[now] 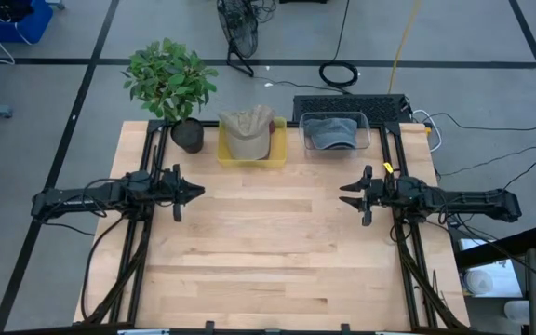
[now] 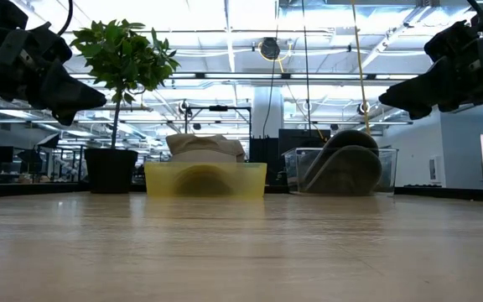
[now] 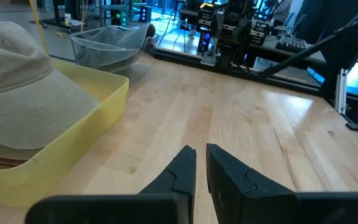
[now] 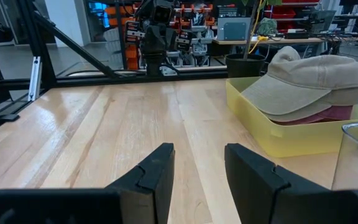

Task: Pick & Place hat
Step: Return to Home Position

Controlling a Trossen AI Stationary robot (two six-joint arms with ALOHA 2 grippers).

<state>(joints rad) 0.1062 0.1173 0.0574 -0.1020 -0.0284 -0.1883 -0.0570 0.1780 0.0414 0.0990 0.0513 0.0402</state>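
Table (image 1: 277, 251): wooden top, an arm low over each side edge, mid-surface bare. Little risk seen here.

Potted plant (image 1: 170, 79): far left corner, pot just beside the yellow bin. Likely hazard: the left arm's elbow brushing leaves or pot on a wide swing home.

Yellow bin (image 1: 280, 149): far edge, centre-left.

Transparent bin (image 1: 366, 130): far edge, near the yellow bin but apart from it; holds one grey cap (image 1: 331, 135). Light, and would probably skid if clipped.

Tan caps (image 1: 247, 130): stacked in the yellow bin, heaped above its rim. The top one could slide out if jolted.

Left gripper (image 1: 194, 192): fingers nearly together, empty.

Right gripper (image 1: 347, 194): fingers parted, empty.
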